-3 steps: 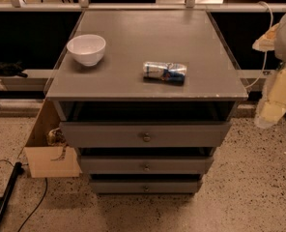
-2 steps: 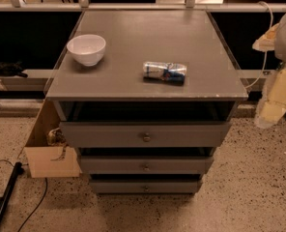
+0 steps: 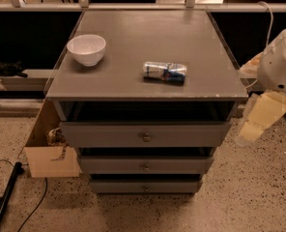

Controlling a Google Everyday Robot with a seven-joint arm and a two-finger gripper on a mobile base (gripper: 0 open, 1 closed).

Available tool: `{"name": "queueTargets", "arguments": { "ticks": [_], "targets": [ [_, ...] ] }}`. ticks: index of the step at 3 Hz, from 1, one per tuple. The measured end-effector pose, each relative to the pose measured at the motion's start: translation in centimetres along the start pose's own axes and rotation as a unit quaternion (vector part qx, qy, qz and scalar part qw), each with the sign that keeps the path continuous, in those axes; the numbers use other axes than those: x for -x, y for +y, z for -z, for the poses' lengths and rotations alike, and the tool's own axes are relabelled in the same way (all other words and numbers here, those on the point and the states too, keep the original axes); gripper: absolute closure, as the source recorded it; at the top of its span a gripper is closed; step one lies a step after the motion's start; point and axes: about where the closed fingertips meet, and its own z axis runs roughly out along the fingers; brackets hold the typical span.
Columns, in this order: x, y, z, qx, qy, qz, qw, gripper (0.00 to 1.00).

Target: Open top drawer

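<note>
Jaws of the gripper (image 3: 263, 118) stood fully open; the gripper itself was a cream-coloured piece at the right edge of the frame, hanging below the white arm (image 3: 280, 65) and slanting down toward the lower left. It sat beside the right end of the cabinet, level with the top drawer (image 3: 104, 135) but apart from it, touching nothing. That drawer lay at the centre of the frame, directly under the grey tabletop (image 3: 148, 28), the widest of 3 grey fronts stacked one below another. Its flat front carried 1 small round metal knob (image 3: 146, 137) at the middle, and a dark band showed between its upper edge and the tabletop. Beneath it came the middle drawer (image 3: 109, 165), narrower, and then the bottom drawer (image 3: 114, 186), narrowest, each with its own knob. On the tabletop, a white bowl (image 3: 86, 49) stood upright toward the left of the frame, and a can (image 3: 164, 72) lay on its side near the centre, well apart from the bowl. At the lower left, an open cardboard box (image 3: 46, 161) rested against the cabinet's side on the speckled floor (image 3: 249, 197), with a black cable (image 3: 34, 209) trailing in front of it.
</note>
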Motion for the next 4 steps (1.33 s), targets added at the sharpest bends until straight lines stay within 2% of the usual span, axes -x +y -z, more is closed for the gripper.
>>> {"name": "queueTargets", "arguments": {
  "ticks": [2, 3, 4],
  "targets": [
    [-1.3, 1.6, -9.8, 0.051, 0.030, -0.014, 0.9981, 0.00],
    [-1.2, 1.5, -10.3, 0.052, 0.030, -0.012, 0.9981, 0.00],
    [-0.9, 1.0, -12.5, 0.055, 0.028, -0.007, 0.9980, 0.00]
  ]
}}
